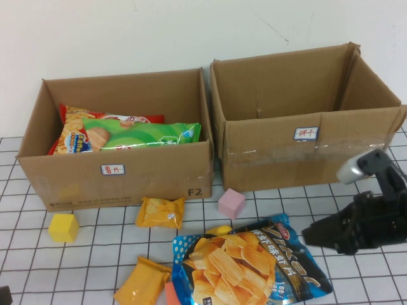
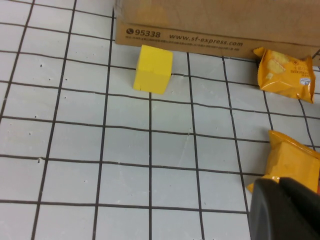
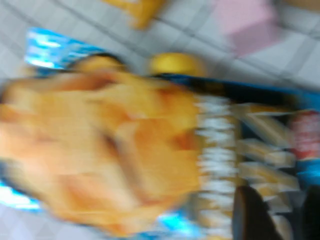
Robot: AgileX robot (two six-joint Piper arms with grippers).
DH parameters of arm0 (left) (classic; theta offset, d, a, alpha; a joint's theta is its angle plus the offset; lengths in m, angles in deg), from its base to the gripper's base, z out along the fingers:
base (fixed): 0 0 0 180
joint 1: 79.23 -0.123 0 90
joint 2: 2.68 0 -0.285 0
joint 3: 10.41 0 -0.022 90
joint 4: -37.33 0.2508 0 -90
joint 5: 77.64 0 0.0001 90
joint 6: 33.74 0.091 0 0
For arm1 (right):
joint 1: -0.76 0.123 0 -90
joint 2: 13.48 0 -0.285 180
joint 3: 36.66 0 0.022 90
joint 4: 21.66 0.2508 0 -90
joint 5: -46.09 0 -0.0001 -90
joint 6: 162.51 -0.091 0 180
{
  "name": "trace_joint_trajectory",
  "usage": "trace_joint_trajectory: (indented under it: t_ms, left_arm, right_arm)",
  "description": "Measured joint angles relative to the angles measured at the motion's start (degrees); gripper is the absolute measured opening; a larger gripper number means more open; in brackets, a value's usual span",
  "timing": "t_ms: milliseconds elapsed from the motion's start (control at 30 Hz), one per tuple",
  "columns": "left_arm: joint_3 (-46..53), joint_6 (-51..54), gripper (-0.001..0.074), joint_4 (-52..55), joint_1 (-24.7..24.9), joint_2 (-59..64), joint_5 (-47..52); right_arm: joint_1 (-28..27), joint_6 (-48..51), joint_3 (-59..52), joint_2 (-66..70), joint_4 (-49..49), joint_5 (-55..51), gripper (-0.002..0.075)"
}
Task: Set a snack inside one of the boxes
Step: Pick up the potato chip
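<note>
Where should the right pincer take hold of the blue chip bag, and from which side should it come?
Probably at the right end seam of the blue chip bag, coming from the right. The bag lies flat, its middle puffed and wide, while that thin edge faces the right pincer nearby. The left pincer hangs shut well left of the orange packets.

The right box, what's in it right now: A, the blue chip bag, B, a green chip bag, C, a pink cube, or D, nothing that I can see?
D: the right box shows only bare cardboard inside, while the green bag lies in the left box, and the pink cube and blue bag sit on the table.
</note>
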Motion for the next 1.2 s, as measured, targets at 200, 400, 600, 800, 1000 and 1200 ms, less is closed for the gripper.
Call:
trace_joint_trajectory:
  t_ms: [200,400,600,800,1000,1200]
  left_arm:
    - [0.0,0.0,-0.0001,0.0,0.0,0.0,0.0]
    - [0.0,0.5,-0.0001,0.0,0.0,0.0,0.0]
    - [0.0,1.1,-0.0001,0.0,0.0,0.0,-0.1]
    - [0.0,0.3,-0.0001,-5.5,0.0,0.0,1.8]
    - [0.0,6.4,-0.0001,-32.9,0.0,1.1,6.0]
    - [0.0,17.9,0.0028,-51.9,0.0,7.0,5.9]
  right_arm:
    - [0.0,-1.8,-5.8,-0.6,14.1,-12.4,0.0283]
    - [0.0,1.2,-17.1,-1.3,21.3,-13.9,0.0287]
    - [0.0,1.9,-20.1,-1.7,22.0,-13.3,0.0287]
    - [0.0,4.8,-17.8,-1.7,22.7,-3.9,0.0287]
    - [0.0,5.2,-16.2,-1.7,22.8,-4.3,0.0287]
    - [0.0,9.9,-15.0,-2.6,22.8,-5.1,0.0281]
